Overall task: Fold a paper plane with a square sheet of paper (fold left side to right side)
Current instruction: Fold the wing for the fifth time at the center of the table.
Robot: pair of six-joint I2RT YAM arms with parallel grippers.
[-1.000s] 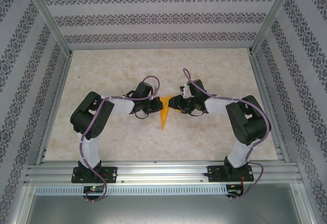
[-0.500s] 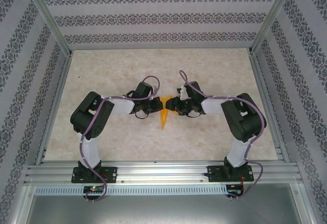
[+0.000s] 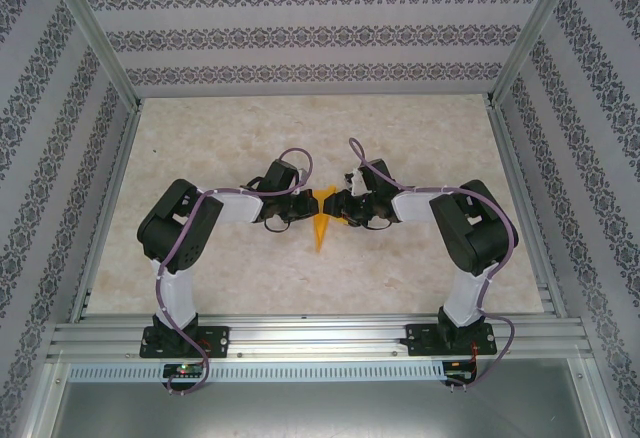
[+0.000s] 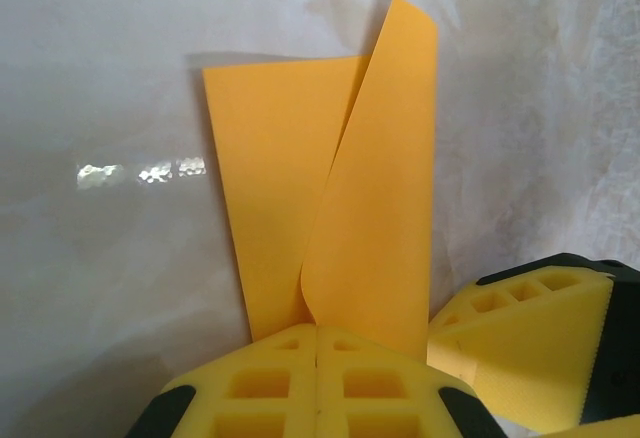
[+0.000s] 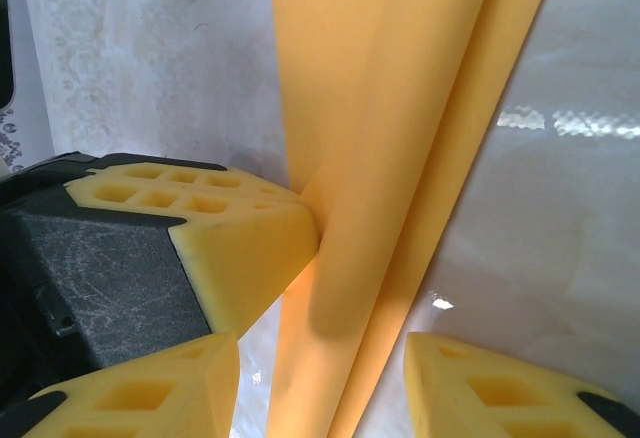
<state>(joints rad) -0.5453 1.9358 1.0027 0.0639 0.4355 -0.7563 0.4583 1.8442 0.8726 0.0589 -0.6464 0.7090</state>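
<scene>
In the middle of the desk (image 3: 200,138), the left claw (image 4: 317,343) is squeezing shut, its tip touching the paper plane (image 4: 290,188). The right claw (image 5: 322,353) is sitting half open around the plane's lifted side. I think it should be pushing that side down slowly, with the edges matching. The thin orange paper is looking smooth, bendy and pointed.

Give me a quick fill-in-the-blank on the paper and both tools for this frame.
1. The paper plane is ____ in colour.
2. The left tool is ____ on the paper plane.
3. The right tool stands ____, one finger on either side of the paper plane.
Missing words: orange; shut; open.
</scene>
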